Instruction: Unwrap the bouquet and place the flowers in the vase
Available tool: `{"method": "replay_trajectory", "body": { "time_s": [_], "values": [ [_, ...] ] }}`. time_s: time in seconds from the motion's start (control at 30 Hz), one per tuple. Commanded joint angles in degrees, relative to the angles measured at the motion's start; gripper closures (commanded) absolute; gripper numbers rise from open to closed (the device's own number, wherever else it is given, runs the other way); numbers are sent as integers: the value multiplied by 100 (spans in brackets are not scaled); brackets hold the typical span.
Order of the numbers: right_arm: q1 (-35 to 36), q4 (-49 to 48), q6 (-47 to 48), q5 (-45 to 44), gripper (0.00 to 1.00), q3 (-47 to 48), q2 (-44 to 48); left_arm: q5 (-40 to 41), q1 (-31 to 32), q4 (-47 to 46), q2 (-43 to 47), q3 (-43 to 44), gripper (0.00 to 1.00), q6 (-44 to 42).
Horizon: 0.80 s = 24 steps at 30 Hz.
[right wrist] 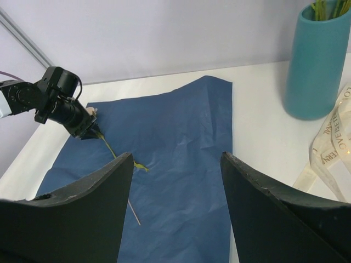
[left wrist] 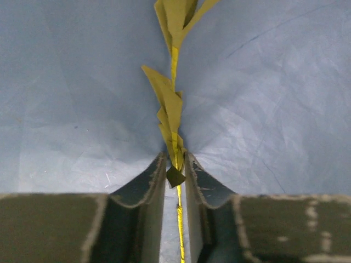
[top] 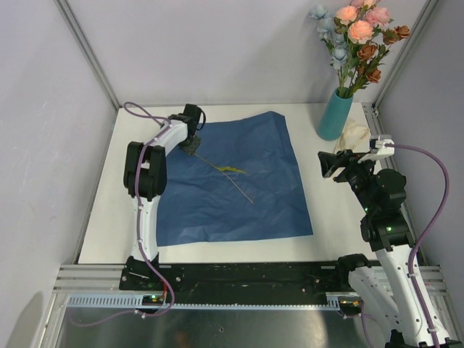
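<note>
The bouquet is undone: its blue tissue paper (top: 246, 210) lies spread flat on the white table. The teal vase (top: 334, 116) stands at the back right and holds the pink, pale blue and rust flowers (top: 359, 36). One thin stem with yellow-green leaves (top: 226, 172) lies on the paper. My left gripper (top: 194, 150) is at the stem's far left end, jaws nearly together and pinching the stem (left wrist: 174, 109) at its tips (left wrist: 175, 159). My right gripper (top: 326, 165) hovers open and empty in front of the vase (right wrist: 318, 60), fingertips wide apart (right wrist: 176, 154).
The cream ribbon (top: 355, 134) lies loose on the table beside the vase, close to my right arm. Metal frame posts stand at the back corners, and plain walls close in the left, back and right sides.
</note>
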<state>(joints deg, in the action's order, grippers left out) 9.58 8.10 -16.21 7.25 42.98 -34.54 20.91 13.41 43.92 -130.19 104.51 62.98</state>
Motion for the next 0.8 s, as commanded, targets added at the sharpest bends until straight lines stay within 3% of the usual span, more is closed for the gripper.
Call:
{"method": "replay_trajectory", "body": {
  "time_s": [0.0, 0.1, 0.17, 0.53, 0.77],
  "values": [
    [26, -89, 119, -100, 30, 21, 78, -80, -31, 21, -30, 221, 84, 38],
    [24, -84, 144, -116, 30, 20, 79, -24, -27, 20, 157, 208, 97, -127],
    [25, -88, 94, -170, 30, 22, 75, 89, -30, 27, 377, 117, 99, -119],
    [91, -269, -463, 217, 30, 13, -267, 662, 174, 8, 1976, -549, 100, -440],
    [665, -1126, -1020, 768, 31, -252, -968, 134, 672, -186, 2927, -1100, 100, -992]
  ]
}}
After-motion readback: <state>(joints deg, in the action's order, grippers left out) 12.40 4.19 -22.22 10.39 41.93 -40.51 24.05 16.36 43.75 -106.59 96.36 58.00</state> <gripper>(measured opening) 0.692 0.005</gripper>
